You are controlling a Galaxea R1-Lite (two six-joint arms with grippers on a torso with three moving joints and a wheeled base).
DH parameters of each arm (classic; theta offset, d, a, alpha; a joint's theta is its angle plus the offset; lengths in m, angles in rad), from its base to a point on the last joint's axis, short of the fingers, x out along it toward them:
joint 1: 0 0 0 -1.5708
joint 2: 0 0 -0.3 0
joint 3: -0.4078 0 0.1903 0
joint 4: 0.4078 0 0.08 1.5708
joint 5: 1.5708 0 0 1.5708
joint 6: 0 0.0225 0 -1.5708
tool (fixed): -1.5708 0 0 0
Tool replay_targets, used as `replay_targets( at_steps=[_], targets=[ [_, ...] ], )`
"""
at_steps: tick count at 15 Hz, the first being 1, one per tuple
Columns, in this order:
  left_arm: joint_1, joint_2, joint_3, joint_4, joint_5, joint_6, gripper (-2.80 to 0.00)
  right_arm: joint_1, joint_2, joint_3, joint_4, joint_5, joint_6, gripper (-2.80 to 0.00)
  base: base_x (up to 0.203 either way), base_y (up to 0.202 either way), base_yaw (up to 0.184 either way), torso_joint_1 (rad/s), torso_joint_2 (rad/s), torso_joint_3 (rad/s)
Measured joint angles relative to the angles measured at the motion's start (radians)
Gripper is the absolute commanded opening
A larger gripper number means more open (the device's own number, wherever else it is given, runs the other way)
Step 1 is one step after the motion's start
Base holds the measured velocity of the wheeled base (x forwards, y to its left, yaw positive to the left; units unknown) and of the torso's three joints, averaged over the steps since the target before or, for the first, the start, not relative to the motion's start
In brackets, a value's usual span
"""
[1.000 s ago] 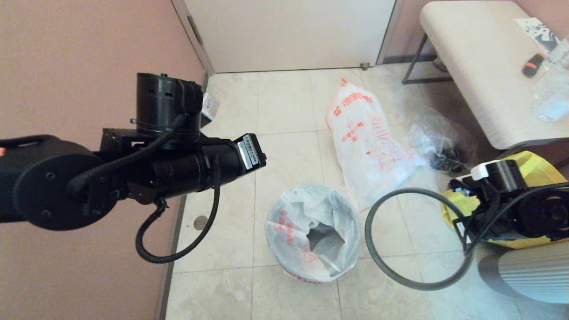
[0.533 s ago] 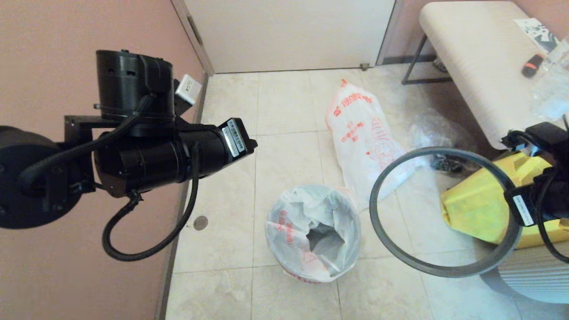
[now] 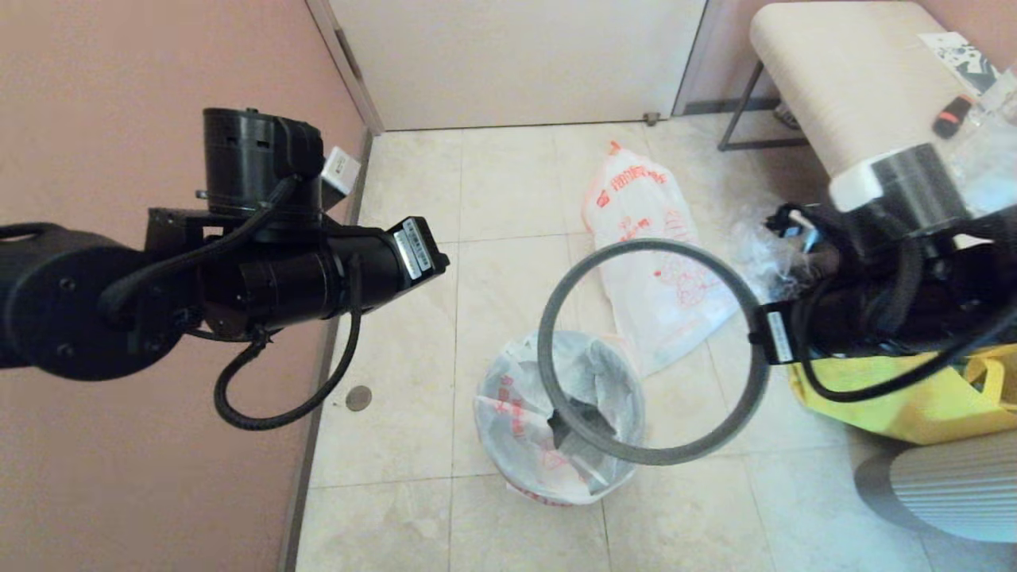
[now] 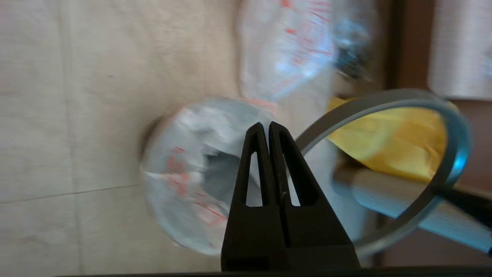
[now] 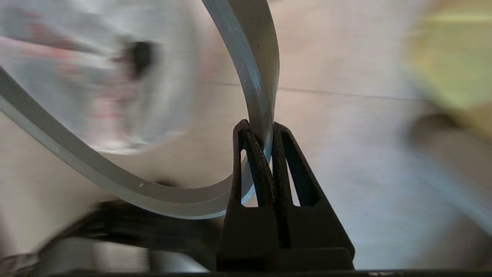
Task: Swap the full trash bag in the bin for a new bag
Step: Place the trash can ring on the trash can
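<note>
The bin stands on the floor tiles, wrapped in the new bag, which is draped over its mouth; only the dark inside shows. My right gripper is shut on the dark grey hoop rim, pinching its edge. The hoop hangs tilted in the air, its near-left part over the bin's mouth. Beyond the bin, the full trash bag lies on the floor. My left gripper is shut on nothing, and its arm is raised to the left of the bin, by the wall.
A yellow tote sits under my right arm. A clear plastic bag with dark items lies beside the full bag. A bench stands at the back right, a pink wall on the left, and a grey ribbed object at the near right.
My right arm has swung the hoop rim up and to the left, from beside the yellow tote to above the bin. The left arm shifted slightly by the wall.
</note>
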Motion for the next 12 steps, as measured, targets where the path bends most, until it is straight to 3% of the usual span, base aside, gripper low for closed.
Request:
replay_targets(
  at_steps=[3, 6, 12],
  targets=[
    [0.056, 0.019, -0.050, 0.091, -0.053, 0.003, -2.80, 0.081, 0.189, -0.130, 0.017, 0.072, 0.107, -2.80, 0.000, 0.000, 0.000, 0.000, 0.00, 0.000],
    [0.062, 0.029, -0.062, 0.108, -0.072, -0.001, -2.80, 0.109, 0.335, -0.235, 0.081, 0.118, 0.177, -2.80, 0.000, 0.000, 0.000, 0.000, 0.00, 0.000],
    [0.091, 0.030, -0.071, 0.101, -0.066, 0.001, -2.80, 0.098, 0.491, -0.294, 0.103, 0.141, 0.187, -2.80, 0.000, 0.000, 0.000, 0.000, 0.00, 0.000]
  ],
)
